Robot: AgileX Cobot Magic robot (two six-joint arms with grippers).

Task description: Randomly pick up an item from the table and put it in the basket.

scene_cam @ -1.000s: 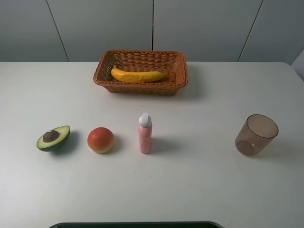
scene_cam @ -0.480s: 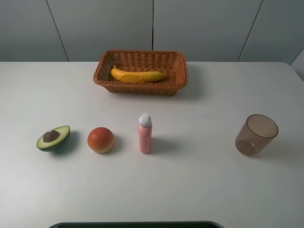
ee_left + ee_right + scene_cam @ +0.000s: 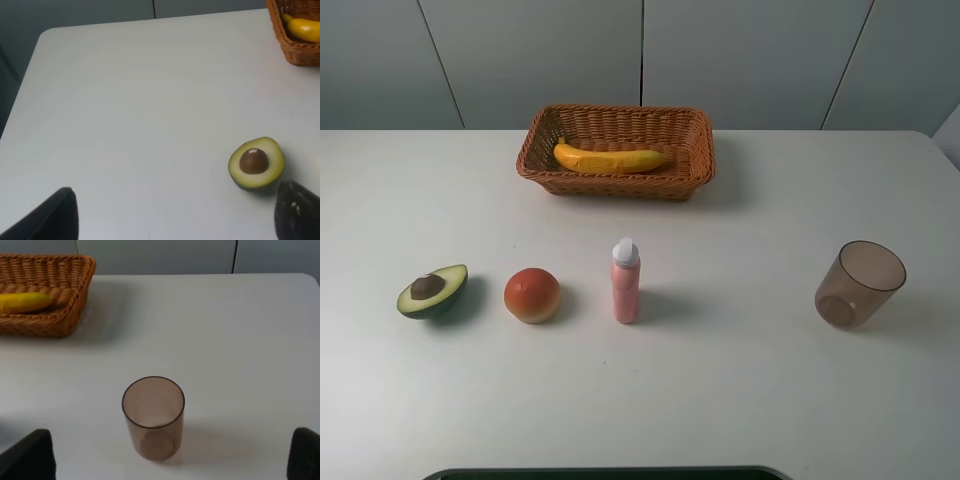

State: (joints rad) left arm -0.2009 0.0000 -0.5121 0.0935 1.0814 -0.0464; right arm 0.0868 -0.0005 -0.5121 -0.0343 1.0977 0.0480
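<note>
The yellow-orange banana (image 3: 611, 158) lies inside the brown wicker basket (image 3: 695, 165) at the back middle of the white table (image 3: 770, 400). It also shows in the left wrist view (image 3: 304, 27) and the right wrist view (image 3: 24, 302), with the basket's wall (image 3: 300, 52) (image 3: 60, 322) around it. Neither arm shows in the exterior high view. My left gripper (image 3: 177, 189) is open and empty above the table's left side, with the avocado half on the table below it. My right gripper (image 3: 171, 432) is open and empty, back from the cup.
An avocado half (image 3: 433, 291), a round red-orange fruit (image 3: 532, 295) and an upright pink bottle with a white cap (image 3: 625, 281) stand in a row at the front. A translucent brown plastic cup (image 3: 860, 284) stands at the right.
</note>
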